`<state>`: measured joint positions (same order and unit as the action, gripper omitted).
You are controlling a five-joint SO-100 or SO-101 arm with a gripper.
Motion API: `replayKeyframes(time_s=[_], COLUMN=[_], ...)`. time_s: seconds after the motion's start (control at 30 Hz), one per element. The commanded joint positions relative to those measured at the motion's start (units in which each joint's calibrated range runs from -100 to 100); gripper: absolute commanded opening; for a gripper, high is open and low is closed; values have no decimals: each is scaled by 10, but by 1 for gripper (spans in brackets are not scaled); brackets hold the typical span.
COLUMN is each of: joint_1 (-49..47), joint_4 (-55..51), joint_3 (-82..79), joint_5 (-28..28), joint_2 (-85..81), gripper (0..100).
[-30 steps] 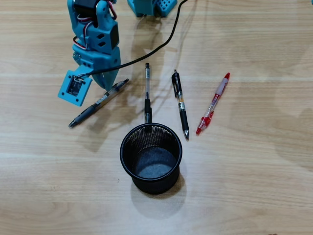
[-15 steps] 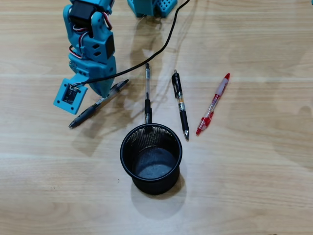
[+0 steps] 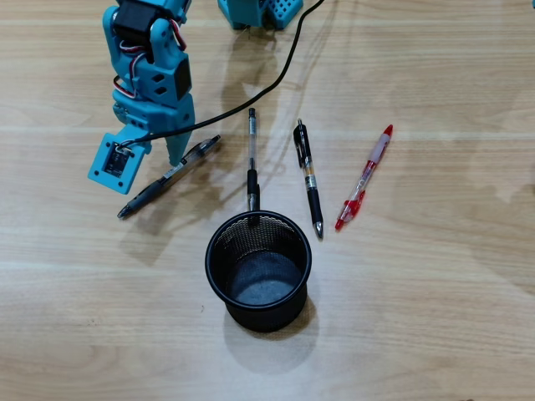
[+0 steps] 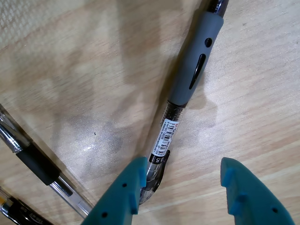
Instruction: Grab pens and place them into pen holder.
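Note:
Four pens lie in a row on the wooden table. In the overhead view they are the grey-sleeved clear pen [image 3: 165,177], the clear pen with black sleeve [image 3: 251,159], the black pen with yellow band [image 3: 308,177] and the red pen [image 3: 364,177]. The black mesh pen holder [image 3: 212,271] stands upright and empty in front of them. My gripper [image 3: 171,156] hovers open over the clip end of the grey-sleeved pen. In the wrist view the gripper [image 4: 183,164] straddles bare table, and the grey-sleeved pen [image 4: 190,79] runs under its left finger [image 4: 129,187].
A black cable [image 3: 284,67] trails from the arm across the table's back. The arm's blue base [image 3: 259,10] sits at the top edge. In the wrist view the black-sleeved pen [image 4: 35,164] lies at the lower left.
The arm has swung left and lowered toward the grey-sleeved pen. Pens and holder have not moved.

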<state>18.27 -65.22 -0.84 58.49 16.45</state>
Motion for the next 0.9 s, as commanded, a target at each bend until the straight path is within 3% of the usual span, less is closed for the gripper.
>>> replayKeyframes(time_s=[0.0,0.77,0.87], joint_1=[-5,-20,-16], joint_4=[-1,5,6], joint_3=[30,71,71], joint_5=[0,0,0], joint_2=[0,108,116], gripper=[18,18,13])
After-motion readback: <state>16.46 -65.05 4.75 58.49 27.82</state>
